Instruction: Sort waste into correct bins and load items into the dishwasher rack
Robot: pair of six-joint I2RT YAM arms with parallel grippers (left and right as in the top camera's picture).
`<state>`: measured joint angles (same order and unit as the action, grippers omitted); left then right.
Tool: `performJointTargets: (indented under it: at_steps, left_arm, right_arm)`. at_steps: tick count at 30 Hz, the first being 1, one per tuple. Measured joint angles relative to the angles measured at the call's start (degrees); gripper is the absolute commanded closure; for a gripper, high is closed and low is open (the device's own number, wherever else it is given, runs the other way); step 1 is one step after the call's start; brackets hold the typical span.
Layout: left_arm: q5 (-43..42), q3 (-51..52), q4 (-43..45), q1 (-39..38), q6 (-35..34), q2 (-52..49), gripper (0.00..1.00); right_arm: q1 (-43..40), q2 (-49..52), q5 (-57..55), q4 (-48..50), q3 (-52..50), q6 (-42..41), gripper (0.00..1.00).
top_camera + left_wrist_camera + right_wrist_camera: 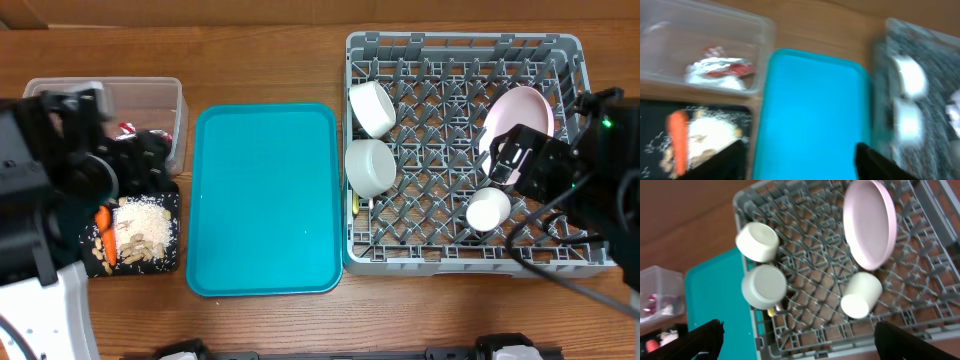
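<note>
The grey dishwasher rack holds two white bowls, the pink plate on edge, and a small white cup. A bit of yellow cutlery shows under the lower bowl. The clear tub holds the red-and-silver wrapper. The black tray holds the carrot, rice and nut scraps. My left gripper is open and empty above the tray and tub. My right gripper is open and empty above the rack's right side.
A teal serving tray lies between the bins and the rack, with nothing on it. The wooden table runs along the front. The left arm covers part of the tub and black tray.
</note>
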<state>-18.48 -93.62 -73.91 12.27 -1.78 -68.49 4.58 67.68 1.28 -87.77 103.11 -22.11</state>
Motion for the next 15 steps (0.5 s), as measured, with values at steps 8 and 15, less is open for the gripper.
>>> performJointTargets:
  at_steps: [8,15]
  left_arm:
    - [2.0,-2.7,-9.3,-14.1,0.0,7.5,0.00]
    - [7.7,-3.0,-12.1,-15.0,-2.7,12.4,0.00]
  right_arm:
    - [0.0,-9.4,2.7,0.8,0.0,1.0,0.00]
    - [0.0,-12.2,3.0,-3.5,0.1,1.1,0.00]
